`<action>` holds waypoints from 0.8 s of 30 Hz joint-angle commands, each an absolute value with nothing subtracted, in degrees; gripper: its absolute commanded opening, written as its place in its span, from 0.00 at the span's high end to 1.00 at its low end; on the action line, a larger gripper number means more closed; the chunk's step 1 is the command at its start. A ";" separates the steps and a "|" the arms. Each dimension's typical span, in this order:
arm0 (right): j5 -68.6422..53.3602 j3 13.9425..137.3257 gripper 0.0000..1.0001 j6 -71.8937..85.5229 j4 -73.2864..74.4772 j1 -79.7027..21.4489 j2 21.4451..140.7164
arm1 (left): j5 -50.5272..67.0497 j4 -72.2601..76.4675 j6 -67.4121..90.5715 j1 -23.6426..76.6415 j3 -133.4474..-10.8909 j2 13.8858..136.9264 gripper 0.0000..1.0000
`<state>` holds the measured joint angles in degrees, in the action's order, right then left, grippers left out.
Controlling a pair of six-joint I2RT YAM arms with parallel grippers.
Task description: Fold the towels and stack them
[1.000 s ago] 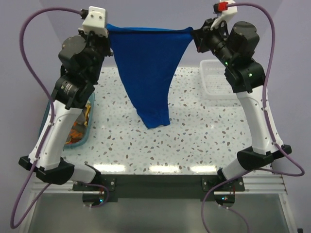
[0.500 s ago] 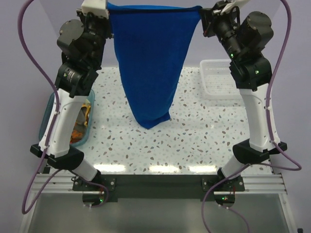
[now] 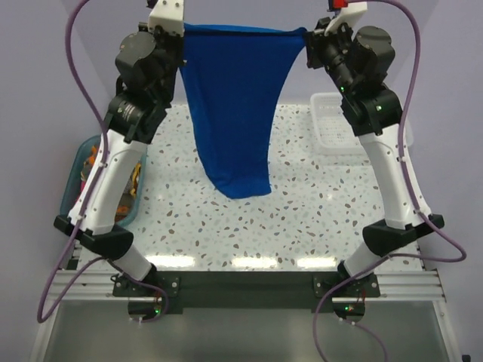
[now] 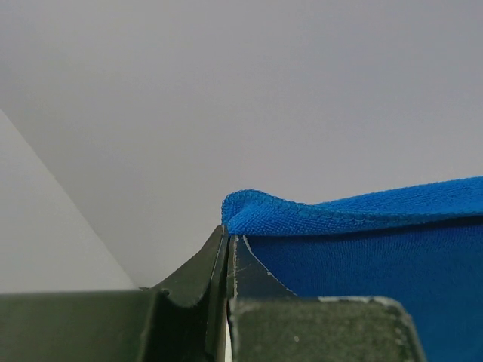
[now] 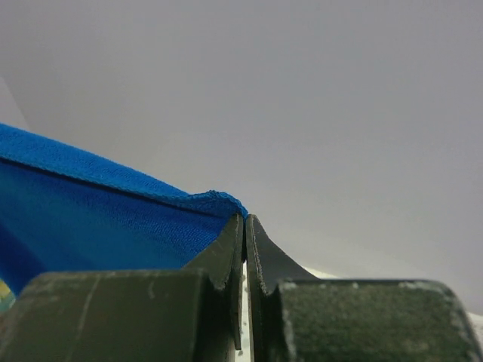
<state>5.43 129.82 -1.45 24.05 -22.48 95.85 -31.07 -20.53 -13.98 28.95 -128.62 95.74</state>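
while both arms reach high in the top view, the royal blue towel [image 3: 234,113] hangs stretched between them over the speckled counter [image 3: 302,204], narrowing to a low tip. the left gripper [image 3: 178,30] pinches one upper corner and the right gripper [image 3: 308,38] the other. a teal tub [image 3: 79,162] sits at the counter's left edge, a white basket [image 3: 332,121] at its right. from the left wrist, the jaws are pressed together on a hemmed towel corner. from the right wrist, the jaws likewise clamp the opposite corner.

Pinching blue towel [image 3: 234,105] by top corners with left tool [image 3: 181,32] and right tool [image 3: 307,41], high above bench [image 3: 302,211]; hanging narrower toward the bottom. Left: tub [image 3: 75,170]. Far right: basket [image 3: 328,124].
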 commanded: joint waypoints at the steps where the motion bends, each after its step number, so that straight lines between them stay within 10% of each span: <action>1: 3.08 126.13 1.00 -3.87 21.35 -21.97 85.36 | -27.36 -17.49 -12.13 28.39 -124.12 83.08 1.00; 10: -4.74 118.04 1.00 -3.52 25.48 -21.97 69.62 | -7.13 -18.19 -9.67 28.56 -111.88 64.34 1.00; 24: -0.80 120.41 1.00 -3.95 21.63 -21.97 74.00 | -15.80 -19.43 -11.69 28.48 -116.46 72.32 1.00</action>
